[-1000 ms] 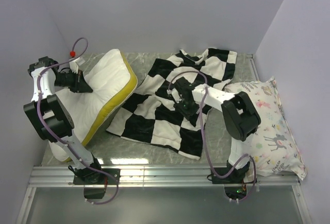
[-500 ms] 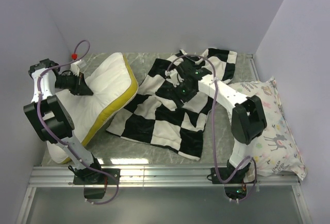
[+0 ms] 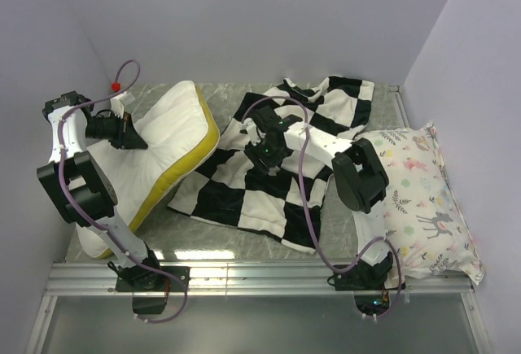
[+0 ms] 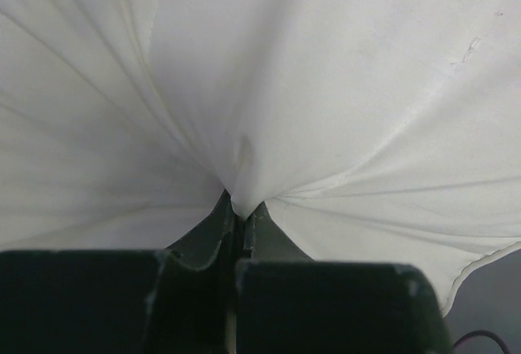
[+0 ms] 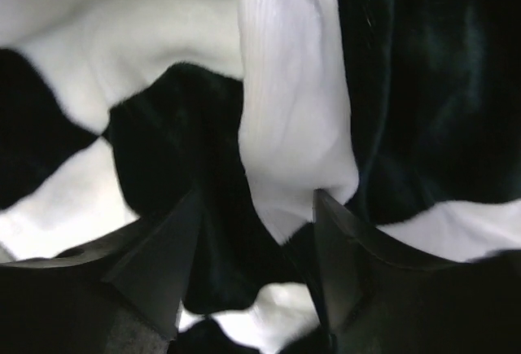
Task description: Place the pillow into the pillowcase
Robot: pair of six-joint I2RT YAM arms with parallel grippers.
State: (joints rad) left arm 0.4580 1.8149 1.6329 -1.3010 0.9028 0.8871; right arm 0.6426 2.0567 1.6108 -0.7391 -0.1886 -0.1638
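Desk: grey marbled surface, enclosed by plain pale lavender walls at the back and on both sides. A metal rail runs along the near edge.

The pillow lies at the left of the desk, by the left wall, its yellow band facing the centre. The left claw is pressed together, pinching a gathered fold of its white fabric.

The pillowcase lies rumpled across the centre, its left edge touching the pillow. The right claw is spread, fingers down on the checks, with a white fold between them.

A deer-print pillow lies along the right wall.
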